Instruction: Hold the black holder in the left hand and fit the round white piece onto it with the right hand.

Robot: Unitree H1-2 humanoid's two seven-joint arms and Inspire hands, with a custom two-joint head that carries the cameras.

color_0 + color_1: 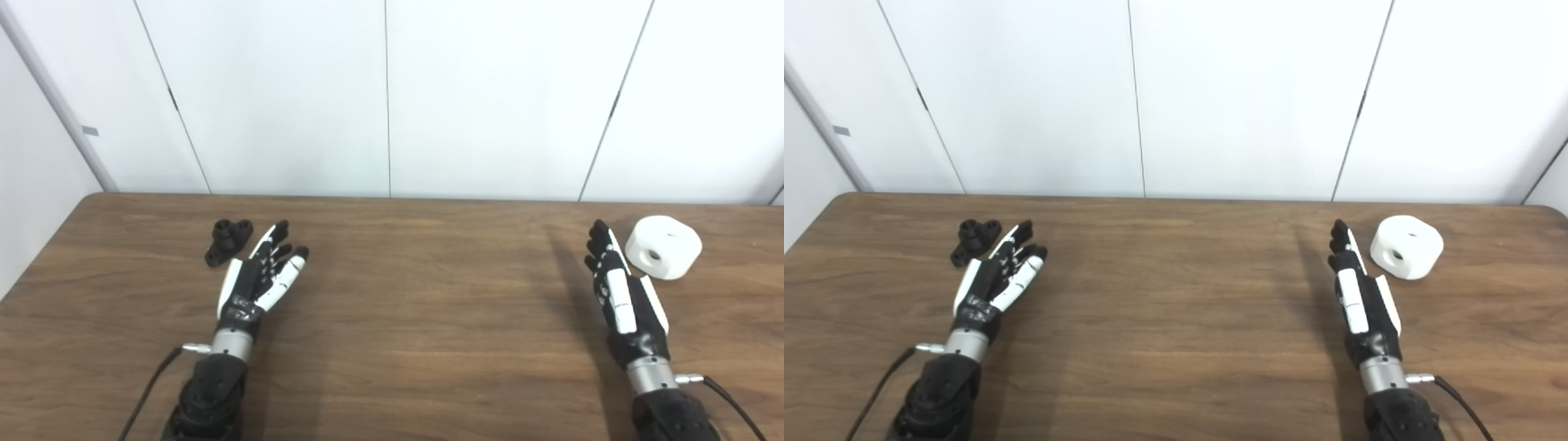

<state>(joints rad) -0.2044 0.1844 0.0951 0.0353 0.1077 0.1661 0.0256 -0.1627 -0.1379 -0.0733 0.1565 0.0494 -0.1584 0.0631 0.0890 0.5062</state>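
A small black holder (228, 241) lies on the wooden table (416, 306) at the far left. My left hand (263, 272) is open and empty just right of it, fingers stretched forward, not touching it. A round white piece (664, 246) with a hole in its side sits at the far right. My right hand (618, 288) is open and empty just left of it, fingers straight, a small gap apart. The holder (974, 241) and the white piece (1406, 246) also show in the right eye view.
A white panelled wall (392, 92) rises behind the table's far edge. Thin cables run from both wrists toward the picture's bottom edge.
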